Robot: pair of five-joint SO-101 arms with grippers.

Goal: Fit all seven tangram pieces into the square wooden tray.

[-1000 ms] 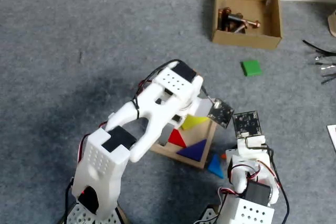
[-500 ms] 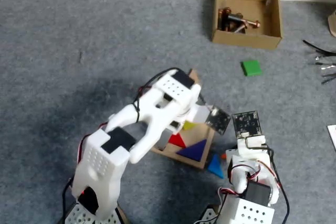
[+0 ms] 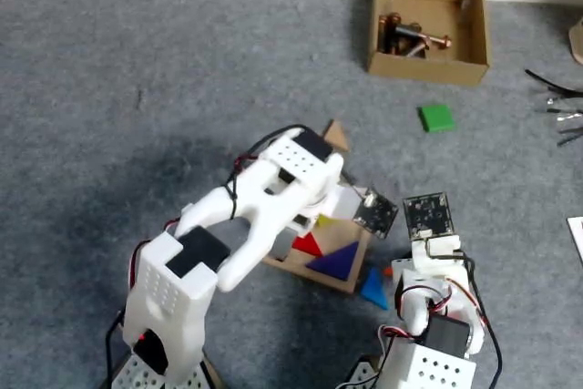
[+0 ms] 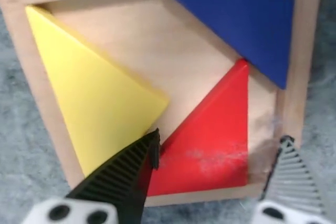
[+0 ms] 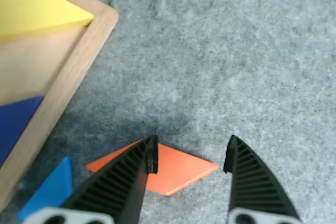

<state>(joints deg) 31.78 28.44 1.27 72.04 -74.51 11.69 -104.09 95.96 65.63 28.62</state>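
Observation:
The square wooden tray (image 4: 18,103) holds a large yellow triangle (image 4: 94,103), a large blue triangle (image 4: 252,19) and a red triangle (image 4: 210,140). My left gripper (image 4: 218,145) is open just above the tray, its fingertips on either side of the red triangle. In the high view the left arm (image 3: 291,170) covers most of the tray (image 3: 314,275). My right gripper (image 5: 191,142) is open over an orange piece (image 5: 157,169) on the carpet, beside the tray's corner (image 5: 100,24). A small light-blue triangle (image 5: 50,190) lies next to it (image 3: 372,289). A green square (image 3: 435,117) lies farther out.
A cardboard box (image 3: 426,25) with metal parts stands at the back right. A tan wooden triangle lies on the carpet just beyond the left arm. Cables (image 3: 556,102) lie at the right edge. Grey carpet stretches open to the left.
The left arm has drawn back toward its base over the tray, hiding more of the yellow triangle and uncovering the tan triangle. The right arm has not moved.

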